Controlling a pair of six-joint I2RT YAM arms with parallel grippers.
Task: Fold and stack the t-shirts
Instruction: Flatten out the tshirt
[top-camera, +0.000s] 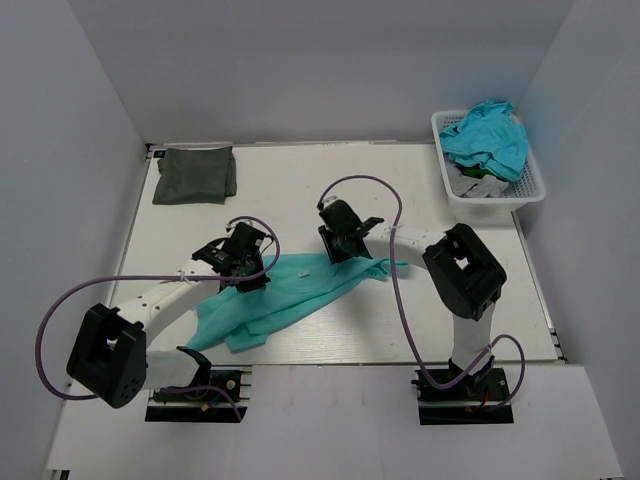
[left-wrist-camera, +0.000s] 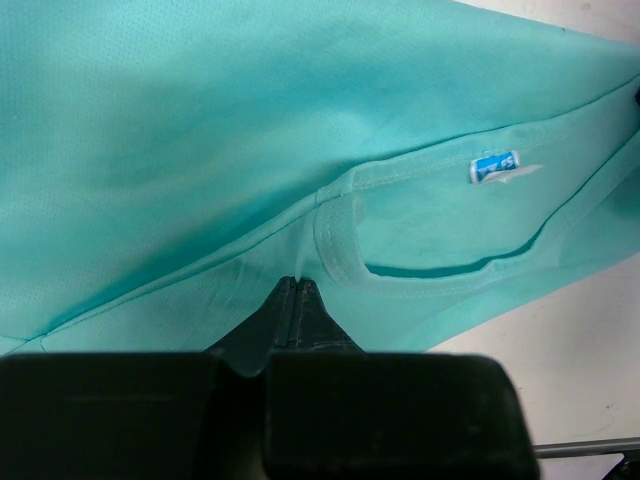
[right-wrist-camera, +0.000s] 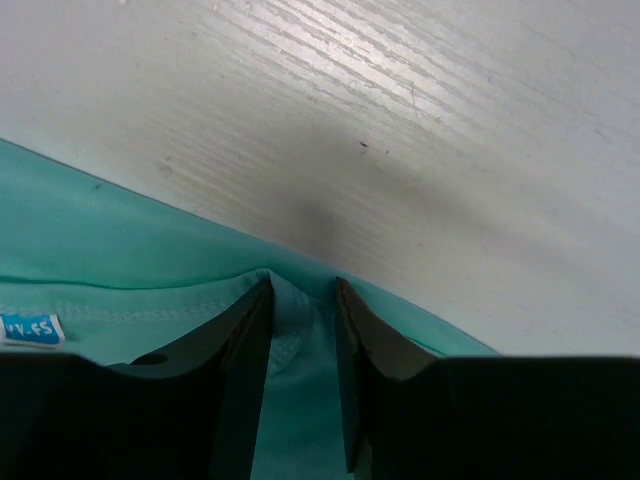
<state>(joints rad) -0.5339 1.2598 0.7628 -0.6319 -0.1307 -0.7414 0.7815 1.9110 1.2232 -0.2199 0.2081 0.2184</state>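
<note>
Closest to me, by the near edge of the bench (top-camera: 420, 190) and a little left of its middle, the teal t-shirt (top-camera: 270, 305) lies bunched in a slanting heap that trails toward the near left corner. The left gripper (left-wrist-camera: 298, 288) is pressed flat together on the cloth just beside the collar. The right gripper (right-wrist-camera: 302, 300), nearer the bench's middle, is drawn narrow with a small ridge of the shirt's edge caught between its fingers. The small neck label (left-wrist-camera: 495, 167) sits between the two holds.

Both grips look like thin nips. If the arms lift or spread quickly, I'd expect the right one to lose its fold and the shirt to drop back crumpled. If either has pinched more than one layer, the shirt would open twisted.

Farther off, the olive t-shirt (top-camera: 195, 174) lies folded at the far left corner, and a basket (top-camera: 497, 198) of more clothes stands at the far right corner.

From above, the arms cover the shoulder line. I can't make out the sleeves, how many layers each gripper holds, or how many garments fill the basket.
</note>
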